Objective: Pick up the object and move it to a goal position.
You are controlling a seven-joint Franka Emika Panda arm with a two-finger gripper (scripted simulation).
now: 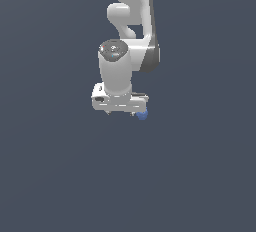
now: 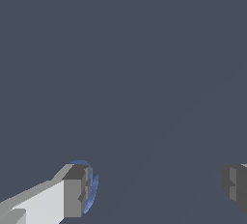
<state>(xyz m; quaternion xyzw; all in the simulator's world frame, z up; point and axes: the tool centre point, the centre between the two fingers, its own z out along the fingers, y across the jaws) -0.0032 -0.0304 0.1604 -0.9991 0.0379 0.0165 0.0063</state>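
The object (image 1: 143, 115) is a tiny blue lump showing just under the end of the white gripper (image 1: 121, 111) on the exterior view's right. In the wrist view only a thin blue rim of the object (image 2: 92, 188) peeks out from behind one grey fingertip (image 2: 76, 191). The other fingertip (image 2: 235, 183) stands far off across the frame, so the gripper (image 2: 157, 187) is open with nothing between its jaws. I cannot tell whether the object touches the finger. No goal marker shows in either view.
The white arm (image 1: 131, 21) rises above the gripper toward the top of the exterior view. A plain dark grey-blue surface (image 1: 60, 176) fills the rest of both views.
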